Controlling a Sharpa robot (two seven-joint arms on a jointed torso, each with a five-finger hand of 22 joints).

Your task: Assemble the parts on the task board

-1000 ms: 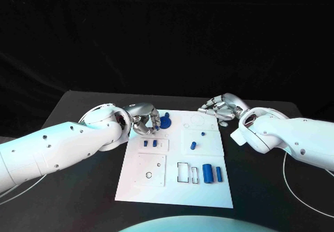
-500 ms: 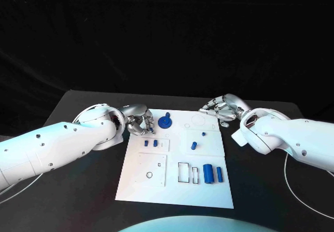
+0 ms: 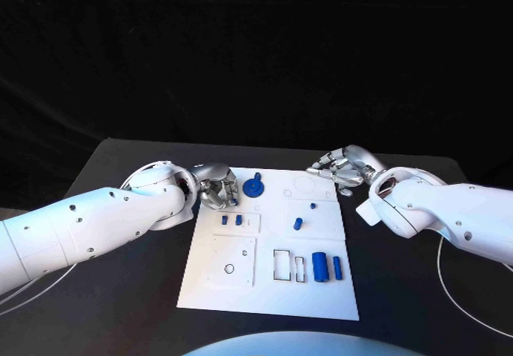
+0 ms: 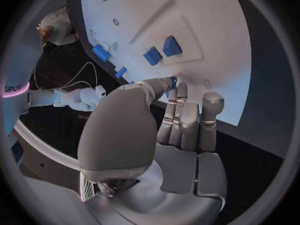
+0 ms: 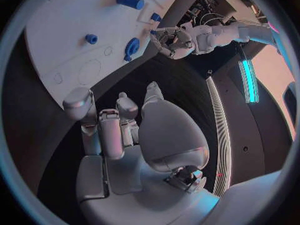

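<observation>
Hands flank the white rectangular task board (image 3: 267, 274): left hand (image 3: 217, 187) pinches a small blue part, right hand (image 3: 340, 169) curls empty fingers.

Board middle: bare white between the two small parts (image 3: 231, 219) and the short cylinder (image 3: 297, 222); room to come down
Near right: two cylinders (image 3: 327, 266) crowd the task board (image 3: 267, 297)
Far corners: left hand (image 3: 217, 185) (beside the round part (image 3: 254, 187)); right hand (image 3: 340, 170) opposite
</observation>
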